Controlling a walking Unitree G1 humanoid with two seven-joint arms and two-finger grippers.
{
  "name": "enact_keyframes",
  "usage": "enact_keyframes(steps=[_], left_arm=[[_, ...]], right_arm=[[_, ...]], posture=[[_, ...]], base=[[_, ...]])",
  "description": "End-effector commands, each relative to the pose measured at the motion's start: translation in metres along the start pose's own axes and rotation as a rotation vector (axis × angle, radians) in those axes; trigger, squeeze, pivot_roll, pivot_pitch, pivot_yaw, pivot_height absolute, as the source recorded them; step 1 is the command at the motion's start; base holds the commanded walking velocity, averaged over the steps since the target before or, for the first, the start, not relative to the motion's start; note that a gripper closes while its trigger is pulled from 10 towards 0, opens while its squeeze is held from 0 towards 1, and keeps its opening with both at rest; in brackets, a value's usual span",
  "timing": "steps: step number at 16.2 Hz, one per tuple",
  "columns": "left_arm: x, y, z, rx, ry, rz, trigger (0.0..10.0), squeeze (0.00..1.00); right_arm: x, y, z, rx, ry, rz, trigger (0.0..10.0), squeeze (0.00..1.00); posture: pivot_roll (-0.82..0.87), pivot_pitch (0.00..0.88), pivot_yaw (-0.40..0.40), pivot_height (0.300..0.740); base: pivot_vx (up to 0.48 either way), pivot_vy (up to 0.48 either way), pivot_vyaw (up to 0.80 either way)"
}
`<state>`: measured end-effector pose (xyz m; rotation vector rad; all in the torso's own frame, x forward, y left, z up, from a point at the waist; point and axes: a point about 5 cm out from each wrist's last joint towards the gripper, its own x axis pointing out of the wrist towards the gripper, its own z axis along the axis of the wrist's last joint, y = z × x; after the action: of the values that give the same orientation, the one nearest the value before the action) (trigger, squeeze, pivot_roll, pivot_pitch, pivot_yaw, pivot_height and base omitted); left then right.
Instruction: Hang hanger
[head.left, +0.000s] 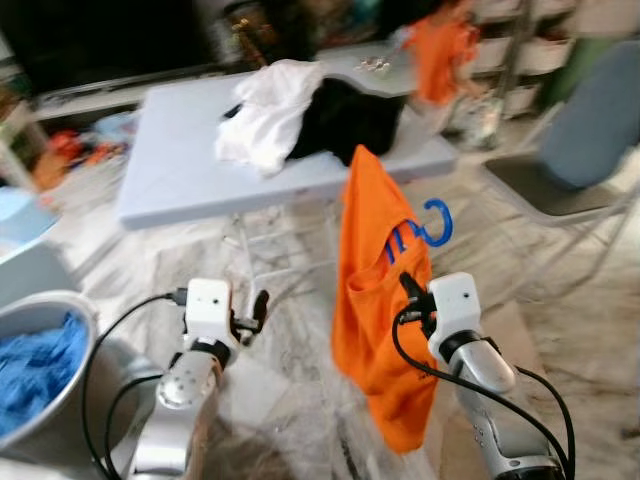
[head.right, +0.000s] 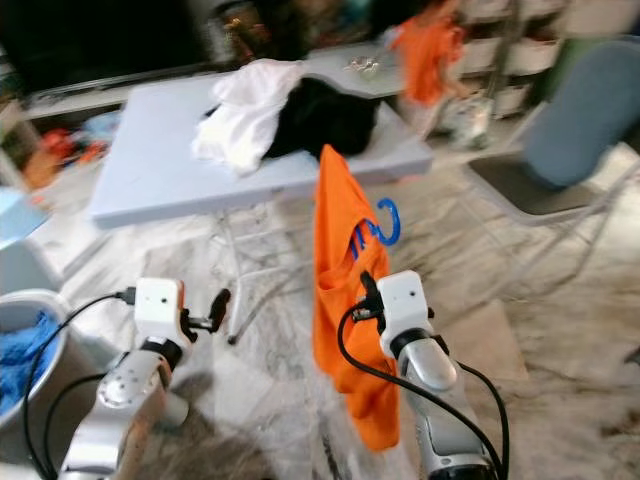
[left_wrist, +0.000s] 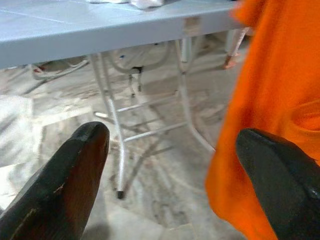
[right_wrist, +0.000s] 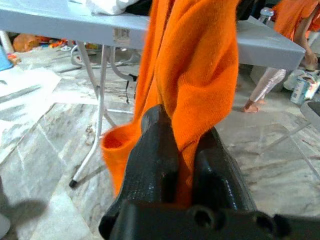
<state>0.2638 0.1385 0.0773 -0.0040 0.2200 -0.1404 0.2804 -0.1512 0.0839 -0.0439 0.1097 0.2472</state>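
Right gripper (right_wrist: 182, 150) pinched tight on orange garment (head.left: 375, 300) carrying blue hanger (head.left: 425, 232), left gripper (left_wrist: 175, 175) spread wide and empty; fabric-only grip risks hanger slipping out.

Left end effector (left_wrist: 170, 175) spread wide, right end effector (right_wrist: 182, 150) clamped

Orange garments I count: one on the blue hanger (head.left: 436, 222), namely the orange shirt (head.left: 380, 300)
Folding tables: one (head.left: 180, 170)
Chairs: one (head.left: 575, 150)
Basins I see: one (head.left: 45, 360)
Grippers: two, left gripper (head.left: 258, 306), right gripper (head.left: 408, 290)
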Motion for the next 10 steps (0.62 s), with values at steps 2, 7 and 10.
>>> enact_keyframes(steps=[2, 7, 10], left_arm=[[0.0019, 0.0004, 0.0033, 0.011, -0.005, -0.008, 10.0, 0.0], [0.0022, -0.0014, 0.0034, -0.001, -0.005, -0.022, 10.0, 0.0], [0.0026, -0.0023, 0.003, -0.001, 0.0, -0.023, 10.0, 0.0]], right_arm=[[0.0039, -0.002, 0.0141, -0.003, -0.059, -0.011, 10.0, 0.0], [0.0036, -0.0035, 0.0142, -0.001, -0.061, -0.026, 10.0, 0.0], [0.0015, -0.003, 0.0131, 0.007, -0.06, -0.031, 10.0, 0.0]], posture=[[-0.13, 0.0, 0.03, 0.74], [-0.13, 0.0, 0.035, 0.74], [-0.13, 0.0, 0.036, 0.74]], base=[[0.0, 0.0, 0.0], [0.0, 0.0, 0.0], [0.0, 0.0, 0.0]])
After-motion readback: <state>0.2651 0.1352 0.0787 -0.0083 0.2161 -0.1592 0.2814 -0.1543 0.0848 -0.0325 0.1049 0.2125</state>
